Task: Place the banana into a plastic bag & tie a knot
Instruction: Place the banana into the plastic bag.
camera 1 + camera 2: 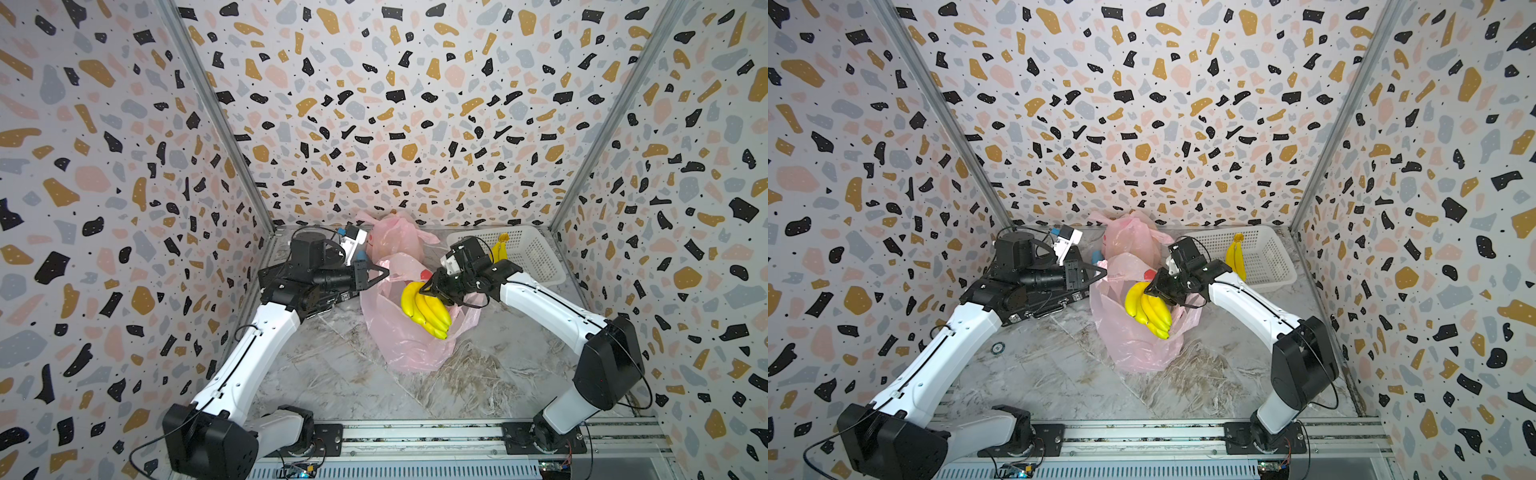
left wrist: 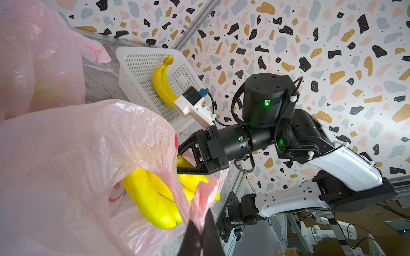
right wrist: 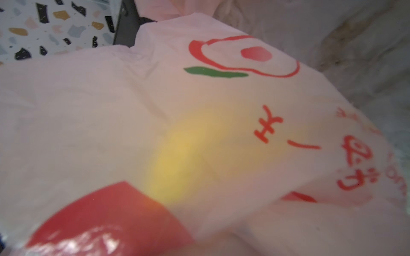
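Note:
A yellow banana [image 1: 426, 309] [image 1: 1150, 309] bunch hangs stem-up in the open mouth of a pink plastic bag [image 1: 399, 345] [image 1: 1133, 349] at the table's middle. My right gripper [image 1: 424, 289] [image 1: 1148, 289] [image 2: 178, 160] is shut on the bunch's stem from the right. In the left wrist view the banana [image 2: 153, 199] sits partly behind the bag's [image 2: 66, 155] film. My left gripper [image 1: 386, 272] [image 1: 1104, 274] [image 2: 200, 219] is shut on the bag's rim at the left side and holds it up. The right wrist view shows only the bag [image 3: 111, 110] with yellow glowing through it. That gripper's jaws are hidden there.
A second pink bag [image 1: 395, 237] [image 1: 1129, 237] [image 2: 37, 62], full, stands against the back wall. A white basket [image 1: 536, 249] [image 1: 1266, 253] [image 2: 137, 73] at the back right holds another banana [image 1: 498, 249] [image 1: 1235, 257] [image 2: 163, 84]. A black case [image 1: 1038, 307] lies under my left arm.

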You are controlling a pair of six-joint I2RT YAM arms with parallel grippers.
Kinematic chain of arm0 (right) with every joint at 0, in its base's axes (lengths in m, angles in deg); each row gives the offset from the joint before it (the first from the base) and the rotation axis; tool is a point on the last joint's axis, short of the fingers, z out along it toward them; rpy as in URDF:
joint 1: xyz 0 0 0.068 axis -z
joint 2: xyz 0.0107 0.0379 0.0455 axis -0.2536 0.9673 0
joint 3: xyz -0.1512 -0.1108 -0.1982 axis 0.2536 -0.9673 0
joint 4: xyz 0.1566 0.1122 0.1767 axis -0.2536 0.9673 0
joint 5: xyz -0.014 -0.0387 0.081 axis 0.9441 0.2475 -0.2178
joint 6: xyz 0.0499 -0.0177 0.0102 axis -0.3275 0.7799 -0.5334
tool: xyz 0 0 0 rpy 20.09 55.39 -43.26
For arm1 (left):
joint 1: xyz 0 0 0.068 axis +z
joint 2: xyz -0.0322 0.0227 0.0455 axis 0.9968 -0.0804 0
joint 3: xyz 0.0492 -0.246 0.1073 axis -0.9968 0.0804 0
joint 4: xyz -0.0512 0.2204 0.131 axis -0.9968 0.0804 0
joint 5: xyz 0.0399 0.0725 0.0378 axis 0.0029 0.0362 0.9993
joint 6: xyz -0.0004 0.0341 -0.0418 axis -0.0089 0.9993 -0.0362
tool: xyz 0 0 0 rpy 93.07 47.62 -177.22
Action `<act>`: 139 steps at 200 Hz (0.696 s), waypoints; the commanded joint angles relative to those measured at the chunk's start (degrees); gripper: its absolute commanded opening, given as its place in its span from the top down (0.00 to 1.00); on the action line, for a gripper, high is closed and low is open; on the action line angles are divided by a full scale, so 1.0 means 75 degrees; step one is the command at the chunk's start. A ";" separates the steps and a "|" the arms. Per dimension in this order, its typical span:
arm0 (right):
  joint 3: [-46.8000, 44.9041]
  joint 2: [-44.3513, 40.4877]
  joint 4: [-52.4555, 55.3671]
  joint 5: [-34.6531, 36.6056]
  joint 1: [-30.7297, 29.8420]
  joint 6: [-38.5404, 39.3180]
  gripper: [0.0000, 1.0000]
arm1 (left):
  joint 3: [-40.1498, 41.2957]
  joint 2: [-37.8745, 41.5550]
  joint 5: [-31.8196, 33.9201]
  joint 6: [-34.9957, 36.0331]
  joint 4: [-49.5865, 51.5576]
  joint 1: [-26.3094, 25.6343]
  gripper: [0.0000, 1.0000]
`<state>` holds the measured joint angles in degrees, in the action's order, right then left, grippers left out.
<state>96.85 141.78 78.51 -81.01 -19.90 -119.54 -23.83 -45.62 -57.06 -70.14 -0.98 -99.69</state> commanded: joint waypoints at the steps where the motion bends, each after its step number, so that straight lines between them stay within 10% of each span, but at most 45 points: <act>1: 0.0734 0.0141 0.1256 0.0998 -0.0029 -0.0608 1.00 | 0.0104 -0.0070 -0.0001 -0.0041 -0.0399 -0.0023 1.00; 114: 0.1892 0.1448 0.1122 0.2373 -0.0017 -0.1686 1.00 | 0.0253 -0.0607 0.0199 0.0176 -0.0350 -0.0026 1.00; 139: 0.2252 0.1968 0.1101 0.2279 -0.0028 -0.1215 0.63 | 0.0228 -0.0744 0.0234 0.0195 -0.0385 -0.0025 1.00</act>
<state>110.18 154.78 86.33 -65.76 -20.07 -131.85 -22.56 -50.67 -55.40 -69.86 -1.72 -99.72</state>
